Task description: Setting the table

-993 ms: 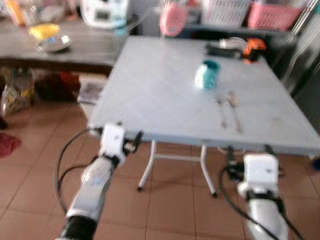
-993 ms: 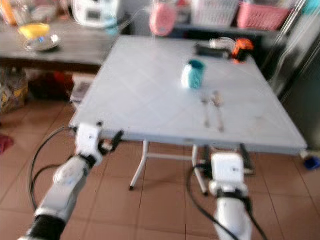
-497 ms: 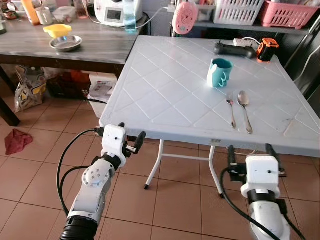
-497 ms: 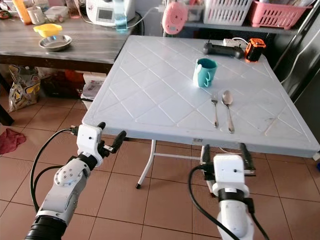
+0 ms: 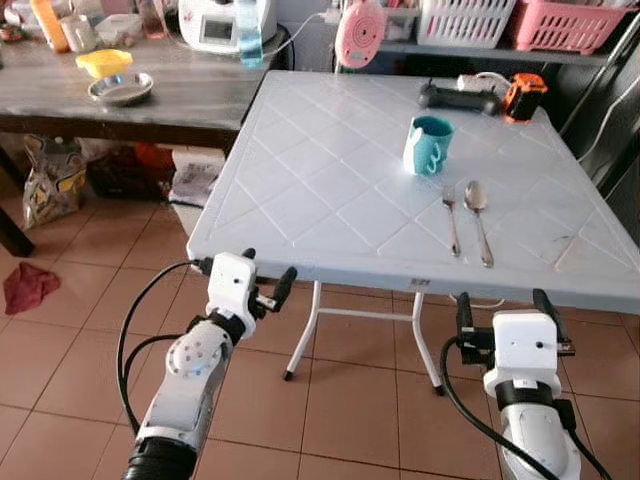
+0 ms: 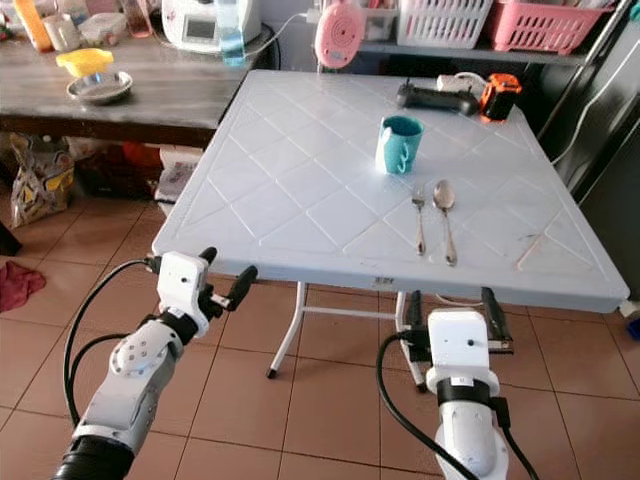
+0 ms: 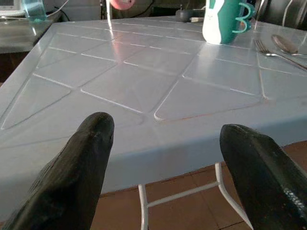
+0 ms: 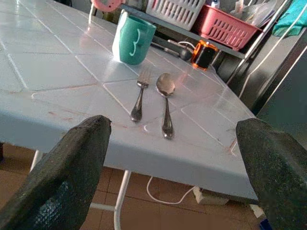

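No legible mark was on the teal mug, standing on the white bench; no txt readable.

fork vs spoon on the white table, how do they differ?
The fork ends in tines; the spoon ends in a rounded bowl. The fork lies on the robot's left of the pair, the spoon on its right. The spoon reaches a little nearer the table's front edge than the fork. Shared: both are silver metal, lying flat side by side, heads toward the mug, handles toward the robot, apart from each other.
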You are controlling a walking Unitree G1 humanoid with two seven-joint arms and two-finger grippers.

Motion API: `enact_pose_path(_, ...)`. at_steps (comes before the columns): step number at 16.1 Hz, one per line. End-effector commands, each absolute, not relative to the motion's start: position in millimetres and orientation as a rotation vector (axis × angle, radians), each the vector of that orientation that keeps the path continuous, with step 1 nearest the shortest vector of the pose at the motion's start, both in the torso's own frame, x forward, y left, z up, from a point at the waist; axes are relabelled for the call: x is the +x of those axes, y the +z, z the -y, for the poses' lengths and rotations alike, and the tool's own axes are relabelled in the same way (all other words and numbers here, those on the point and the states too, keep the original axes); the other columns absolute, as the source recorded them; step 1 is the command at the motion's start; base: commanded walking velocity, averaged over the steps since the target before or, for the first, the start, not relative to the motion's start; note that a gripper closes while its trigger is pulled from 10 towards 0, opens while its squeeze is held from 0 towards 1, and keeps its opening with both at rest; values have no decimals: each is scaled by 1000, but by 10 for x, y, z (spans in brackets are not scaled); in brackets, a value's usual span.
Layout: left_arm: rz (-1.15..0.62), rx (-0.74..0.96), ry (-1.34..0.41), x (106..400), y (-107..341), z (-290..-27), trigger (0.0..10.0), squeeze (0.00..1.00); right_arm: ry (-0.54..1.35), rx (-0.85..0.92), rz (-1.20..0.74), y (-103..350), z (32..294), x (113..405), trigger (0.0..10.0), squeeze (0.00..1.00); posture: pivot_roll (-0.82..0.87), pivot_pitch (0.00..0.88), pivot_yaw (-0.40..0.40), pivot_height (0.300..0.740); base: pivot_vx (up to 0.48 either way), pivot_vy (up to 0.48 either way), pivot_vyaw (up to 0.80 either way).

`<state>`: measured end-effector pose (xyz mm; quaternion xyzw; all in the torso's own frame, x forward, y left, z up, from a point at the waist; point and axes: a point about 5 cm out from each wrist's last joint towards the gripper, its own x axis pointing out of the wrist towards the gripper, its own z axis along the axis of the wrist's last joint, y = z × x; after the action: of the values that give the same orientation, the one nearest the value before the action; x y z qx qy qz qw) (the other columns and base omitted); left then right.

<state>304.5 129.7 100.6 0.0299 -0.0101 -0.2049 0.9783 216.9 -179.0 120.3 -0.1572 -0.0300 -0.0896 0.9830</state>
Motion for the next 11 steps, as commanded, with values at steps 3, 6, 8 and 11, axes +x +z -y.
enact_pose_path(3, 32, 54, -432, 3042, 1047, -1291, 10000, 0, -189, -317, 69, 1230, 1791, 2159, 10000, 0, 69, 81, -14, 740, 352, 0, 0)
enact_pose_path(6, 34, 54, -440, 3038, 1054, -1274, 10000, 0, -189, -316, 71, 1229, 1788, 2168, 10000, 0, 70, 79, -13, 740, 356, 0, 0)
enact_pose_path(8, 33, 52, -444, 3037, 1046, -1263, 10000, 0, -189, -317, 70, 1224, 1785, 2171, 10000, 0, 70, 79, -14, 740, 356, 0, 0)
enact_pose_path(11, 30, 54, -446, 3032, 1039, -1265, 10000, 0, -184, -317, 69, 1220, 1775, 2167, 10000, 0, 71, 76, -15, 740, 356, 0, 0)
